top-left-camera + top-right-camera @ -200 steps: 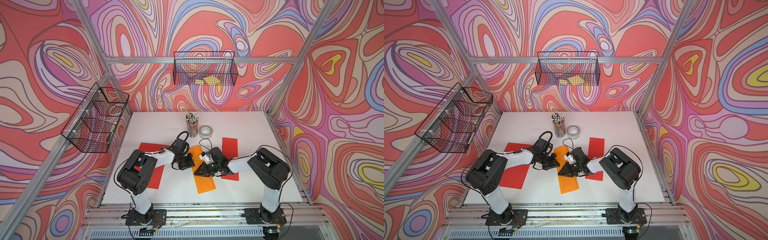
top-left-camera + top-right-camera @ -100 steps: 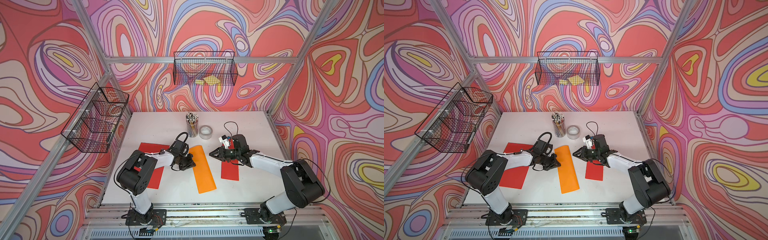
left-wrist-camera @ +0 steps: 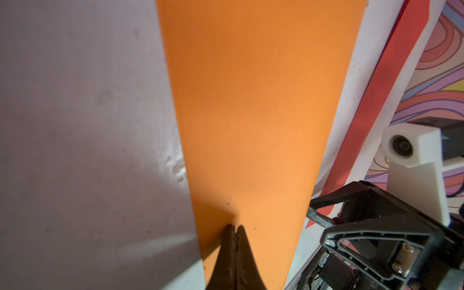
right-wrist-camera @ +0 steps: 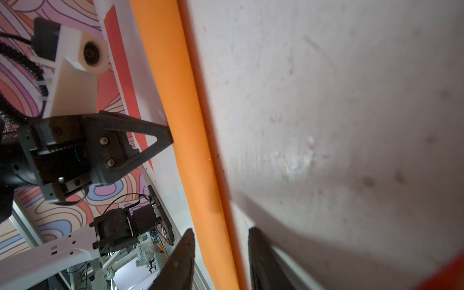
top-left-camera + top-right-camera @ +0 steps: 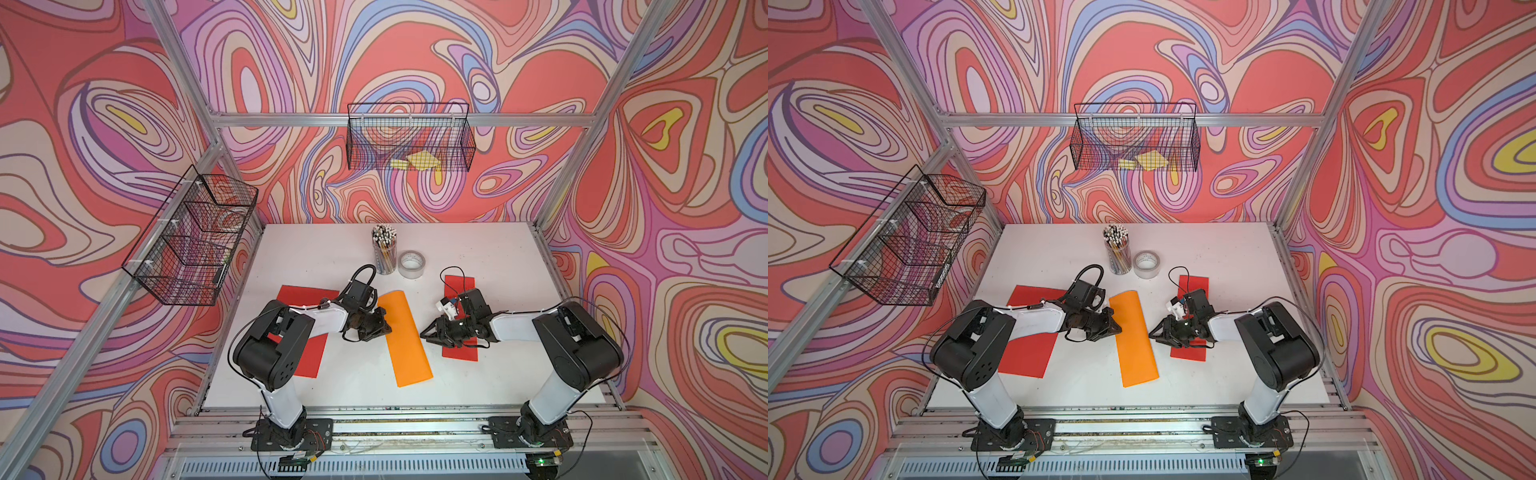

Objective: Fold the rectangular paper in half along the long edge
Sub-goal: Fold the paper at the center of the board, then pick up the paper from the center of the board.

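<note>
The orange paper (image 5: 405, 336) (image 5: 1133, 336) lies mid-table as a long narrow strip, doubled over lengthwise; its far end bulges slightly. My left gripper (image 5: 388, 328) (image 5: 1119, 328) is shut, its tips resting on the strip near its left edge. In the left wrist view the closed tips (image 3: 234, 227) press onto the orange surface (image 3: 251, 113). My right gripper (image 5: 424, 334) (image 5: 1152, 332) is open just off the strip's right edge, holding nothing. In the right wrist view the paper's rounded long edge (image 4: 180, 125) runs between the spread jaws of that gripper (image 4: 221, 232).
A red sheet (image 5: 303, 295) lies under the left arm and a narrower red sheet (image 5: 461, 284) under the right arm. A pencil cup (image 5: 384, 253) and a tape roll (image 5: 411, 264) stand behind the paper. Wire baskets hang on the back wall (image 5: 409, 139) and on the left wall (image 5: 191, 237).
My right gripper lifted off the orange paper, swung out to the right, then came back beside its right edge with its jaws opening. The left gripper has stayed put.
</note>
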{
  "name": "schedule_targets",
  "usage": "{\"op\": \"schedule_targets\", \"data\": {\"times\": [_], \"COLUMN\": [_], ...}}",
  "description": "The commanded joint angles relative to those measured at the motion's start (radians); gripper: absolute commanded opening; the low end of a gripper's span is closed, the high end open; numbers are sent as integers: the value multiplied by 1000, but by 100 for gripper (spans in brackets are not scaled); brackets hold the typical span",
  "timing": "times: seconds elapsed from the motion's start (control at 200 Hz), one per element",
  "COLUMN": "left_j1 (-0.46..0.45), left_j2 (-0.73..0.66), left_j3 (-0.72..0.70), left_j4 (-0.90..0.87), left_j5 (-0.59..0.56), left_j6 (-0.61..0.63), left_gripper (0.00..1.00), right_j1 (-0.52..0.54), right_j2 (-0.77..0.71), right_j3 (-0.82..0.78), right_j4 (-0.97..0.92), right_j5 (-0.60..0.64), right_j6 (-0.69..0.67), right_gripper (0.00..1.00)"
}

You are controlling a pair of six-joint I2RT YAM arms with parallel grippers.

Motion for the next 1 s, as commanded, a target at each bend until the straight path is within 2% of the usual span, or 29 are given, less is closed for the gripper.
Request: {"op": "schedule_targets", "data": {"times": [0.0, 0.15, 0.571, 0.991], "left_j1": [-6, -6, -6, -6], "left_j2": [16, 18, 15, 3], "left_j3": [-41, -42, -41, -50], "left_j4": [-89, -89, -97, -97], "left_j5": [-55, -54, -55, -59], "left_j6": [1, 1, 4, 7], "left_gripper": [4, 4, 4, 4], "right_j1": [2, 14, 83, 83], "right_j2": [46, 92, 158, 178], "right_j3": [-34, -37, -13, 6], "right_j4": [60, 104, 181, 180], "right_j5": [-2, -19, -19, -10], "right_j6": [16, 32, 86, 93], "right_gripper": [41, 46, 45, 26]}}
